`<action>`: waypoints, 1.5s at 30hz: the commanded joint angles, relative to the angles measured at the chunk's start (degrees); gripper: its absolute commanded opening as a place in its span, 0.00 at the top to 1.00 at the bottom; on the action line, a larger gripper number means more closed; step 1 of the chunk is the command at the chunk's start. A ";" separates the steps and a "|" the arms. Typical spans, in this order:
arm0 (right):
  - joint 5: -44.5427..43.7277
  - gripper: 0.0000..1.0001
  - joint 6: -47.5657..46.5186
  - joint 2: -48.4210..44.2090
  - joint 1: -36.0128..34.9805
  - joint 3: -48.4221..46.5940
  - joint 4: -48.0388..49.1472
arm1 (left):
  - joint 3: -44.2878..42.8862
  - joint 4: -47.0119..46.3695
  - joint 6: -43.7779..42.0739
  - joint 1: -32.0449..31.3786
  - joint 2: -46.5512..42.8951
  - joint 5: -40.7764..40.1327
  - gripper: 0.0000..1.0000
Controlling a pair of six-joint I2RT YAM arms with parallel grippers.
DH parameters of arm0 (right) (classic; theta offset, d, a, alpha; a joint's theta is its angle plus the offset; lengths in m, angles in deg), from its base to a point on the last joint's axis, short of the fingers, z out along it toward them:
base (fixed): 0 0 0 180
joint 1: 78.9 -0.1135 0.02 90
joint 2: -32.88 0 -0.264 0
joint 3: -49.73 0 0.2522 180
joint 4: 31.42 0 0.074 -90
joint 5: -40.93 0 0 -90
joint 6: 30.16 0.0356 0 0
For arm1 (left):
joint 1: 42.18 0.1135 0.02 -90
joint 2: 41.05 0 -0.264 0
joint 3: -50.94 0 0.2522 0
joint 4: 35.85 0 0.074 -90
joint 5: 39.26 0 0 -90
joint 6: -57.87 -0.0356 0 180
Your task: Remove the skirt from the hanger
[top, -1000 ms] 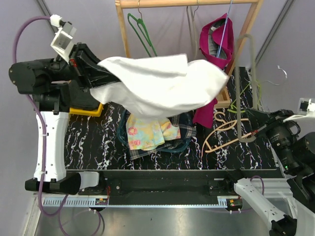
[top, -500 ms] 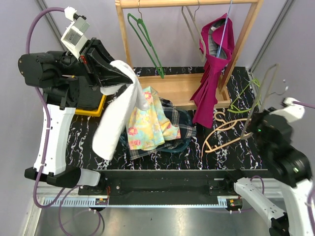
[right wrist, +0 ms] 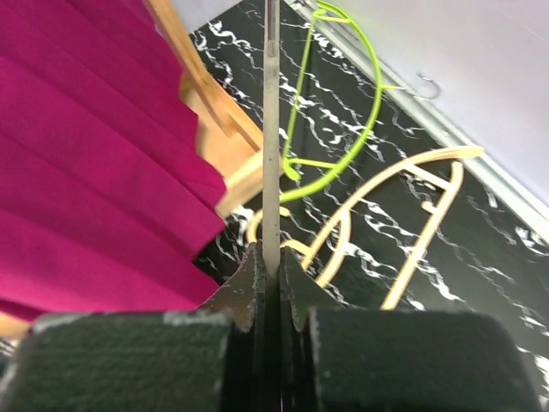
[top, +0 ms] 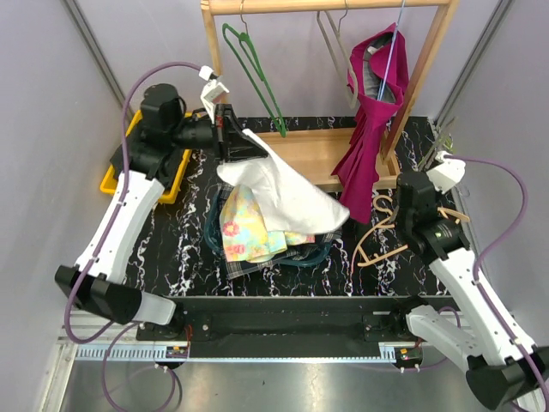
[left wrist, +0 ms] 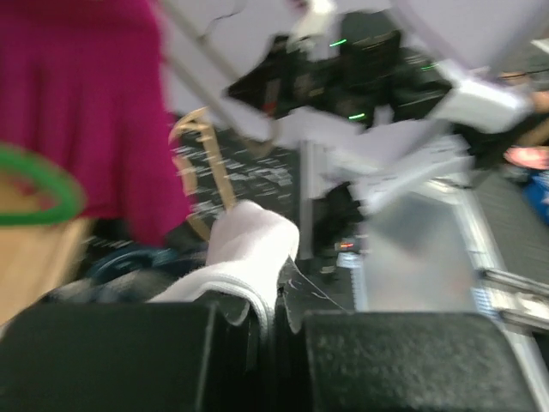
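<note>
White skirt point(top: 283, 193) hangs from the left pincer point(top: 236, 144), closed on its edge, just above the basket point(top: 319, 250). It looks free of the grey hanger point(right wrist: 271, 129), which the right pincer point(right wrist: 271, 257) clamps, well right of the basket. Next, I think: lower the skirt, then release it.

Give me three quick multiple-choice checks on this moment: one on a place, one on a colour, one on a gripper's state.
1. The white skirt hangs: A) flat on the table B) from the left gripper, above the basket C) in a yellow tray.
2. The garment on the rack is: A) blue B) black C) magenta.
3. The right gripper is: A) shut on a thin grey hanger B) open, empty C) shut on the skirt.
Key: B, it drapes from the fingers over the basket; C, its pleats show magenta; A, the wrist view shows the rod pinched between closed fingers.
</note>
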 commanded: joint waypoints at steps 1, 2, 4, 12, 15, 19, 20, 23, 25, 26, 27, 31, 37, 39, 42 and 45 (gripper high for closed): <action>-2.90 1.00 2.86 2.57 1.58 -1.38 7.36 | 1.56 12.38 -23.68 -0.76 -0.14 -12.60 0.96; -2.28 1.00 3.30 2.92 2.03 -0.94 7.45 | 2.44 13.61 -26.49 -1.03 -0.32 -16.71 0.97; -0.53 1.00 4.27 3.02 2.99 0.46 7.36 | 5.33 16.60 -32.83 -1.55 -0.76 -20.95 0.99; 5.36 0.68 10.07 1.79 9.05 3.54 1.56 | 19.12 27.14 -52.33 -8.75 -9.80 -36.69 0.64; 8.44 0.59 10.69 1.96 9.67 3.81 0.42 | 22.99 29.09 -54.38 -10.95 -12.53 -41.26 0.36; 13.53 0.55 9.55 2.40 9.68 2.23 -0.72 | 25.91 29.71 -56.04 -12.45 -17.00 -46.87 0.03; 14.50 0.53 9.11 2.40 9.68 1.62 -0.99 | 26.09 29.71 -56.75 -12.72 -17.54 -47.94 0.01; 18.45 0.46 7.53 2.58 9.76 -2.33 -1.43 | 23.91 30.06 -57.54 -13.42 -18.60 -51.63 0.01; 20.73 0.42 6.48 4.23 9.68 -7.68 -1.34 | 21.79 31.20 -57.63 -13.51 -18.95 -53.04 0.01; 21.62 0.42 5.34 5.38 9.68 -10.31 -1.52 | 19.26 31.90 -57.55 -13.60 -19.13 -53.48 0.01; 23.37 0.42 4.89 6.69 9.68 -16.69 -1.52 | 17.93 32.34 -57.54 -13.68 -19.21 -53.84 0.01; 27.07 0.47 2.61 16.60 9.68 -34.65 -1.87 | 12.74 33.66 -58.07 -14.12 -21.49 -56.03 0.01; 28.65 0.48 -0.91 31.28 9.68 -56.90 -2.05 | 10.53 33.66 -58.60 -14.21 -26.94 -59.28 0.01; 29.53 0.50 -1.00 34.81 9.68 -62.53 -2.22 | 10.97 33.66 -57.64 -14.21 -28.78 -59.29 0.01; 29.28 0.50 -1.44 41.32 9.68 -69.03 -3.80 | 12.02 33.66 -56.84 -14.21 -30.72 -59.11 0.01; 29.27 0.50 -2.40 47.82 9.68 -74.05 -5.12 | 13.08 33.66 -56.67 -14.21 -31.78 -59.55 0.01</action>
